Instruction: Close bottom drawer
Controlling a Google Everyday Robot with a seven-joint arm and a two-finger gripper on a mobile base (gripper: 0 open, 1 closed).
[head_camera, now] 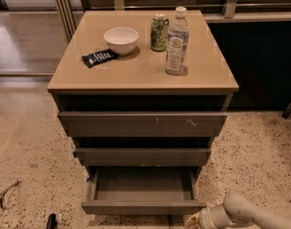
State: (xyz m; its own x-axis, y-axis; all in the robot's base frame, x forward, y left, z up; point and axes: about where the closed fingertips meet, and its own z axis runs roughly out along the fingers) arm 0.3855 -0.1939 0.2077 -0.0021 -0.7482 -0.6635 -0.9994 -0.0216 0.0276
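Observation:
The bottom drawer (143, 207) is the lowest of three dark grey-brown drawers in a cabinet with a tan top. It stands pulled out, and its shallow grey box (143, 184) is empty. The mid drawer front (142, 156) and the widest top drawer front (142, 124), with white scratch marks, sit above it, both slightly out. My gripper (195, 222) is at the bottom right edge of the camera view, on a cream arm (243, 213), just below and slightly left of the bottom drawer's front right corner. Its fingers are mostly cut off by the frame edge.
On the cabinet top (140, 75) stand a white bowl (121, 39), a green can (159, 32), a clear water bottle (176, 42) and a dark snack packet (99, 57). Speckled floor (25, 147) surrounds the cabinet. A dark wall panel (259, 61) is at right.

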